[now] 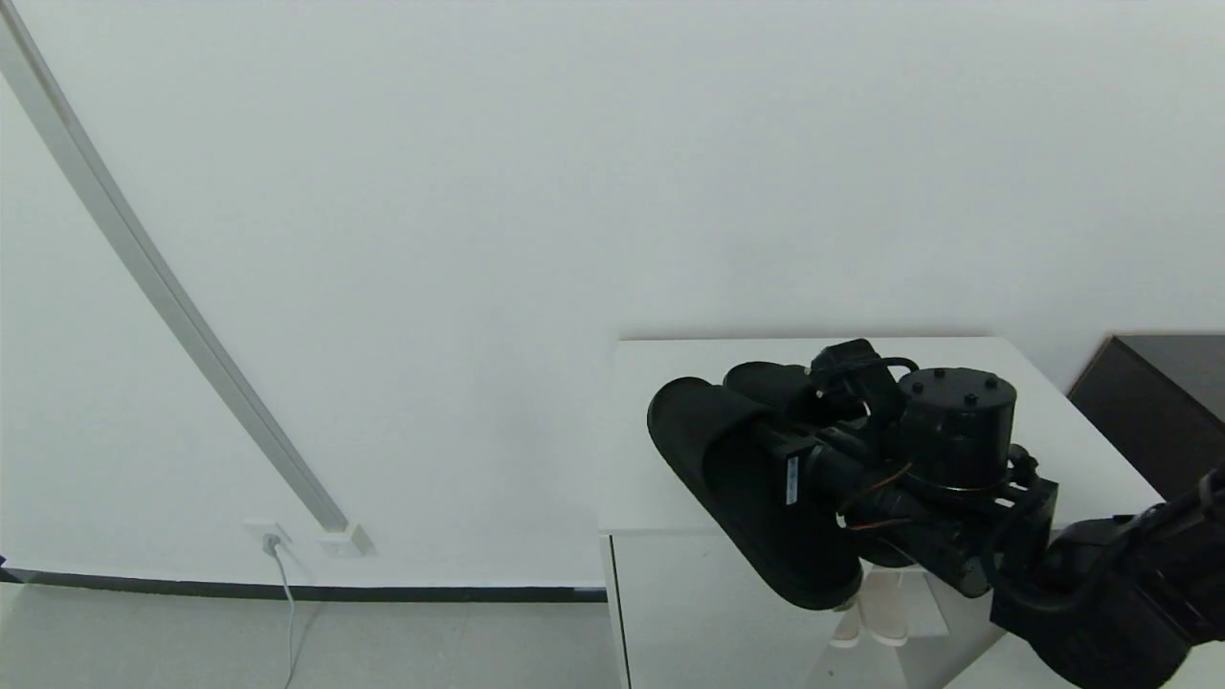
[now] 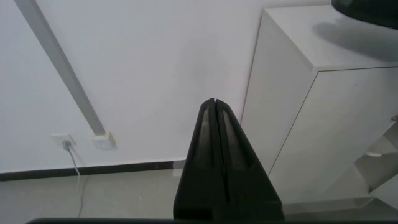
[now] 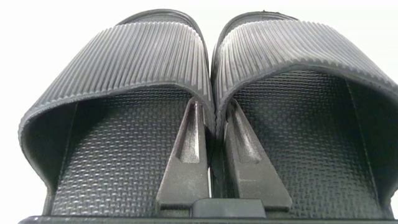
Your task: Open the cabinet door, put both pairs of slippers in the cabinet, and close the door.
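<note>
The right arm comes in from about 4 o'clock in the head view. Its forearm is stretched low over the front of the white cabinet (image 1: 957, 354), and its thick wrist joint sits above the cabinet top. It carries a pair of black slippers (image 1: 756, 478) side by side, soles down and tilted. Their toes point toward 10 o'clock and their heels hang out past the front edge of the cabinet top.

In the right wrist view, the right pincer (image 3: 213, 118) is narrow. One finger (image 3: 186, 155) is pushed inside each slipper, and the two touching inner walls are clamped between them under the ribbed straps.

Below the slippers, at about 5 o'clock, the cabinet front is open. Two pale shapes (image 1: 869, 612) stand inside, too hidden to name with certainty.

The left pincer (image 2: 214, 102) hangs low, off to the cabinet's side toward 9 o'clock. Its two fingers are pressed flat together with nothing between them, and it points at the wall near the floor.

On that wall, a grey strip (image 1: 144, 258) runs diagonally down to a socket (image 1: 268, 531) with a cable plugged in. A dark piece of furniture (image 1: 1168, 402) stands at 3 o'clock, beside the cabinet.
</note>
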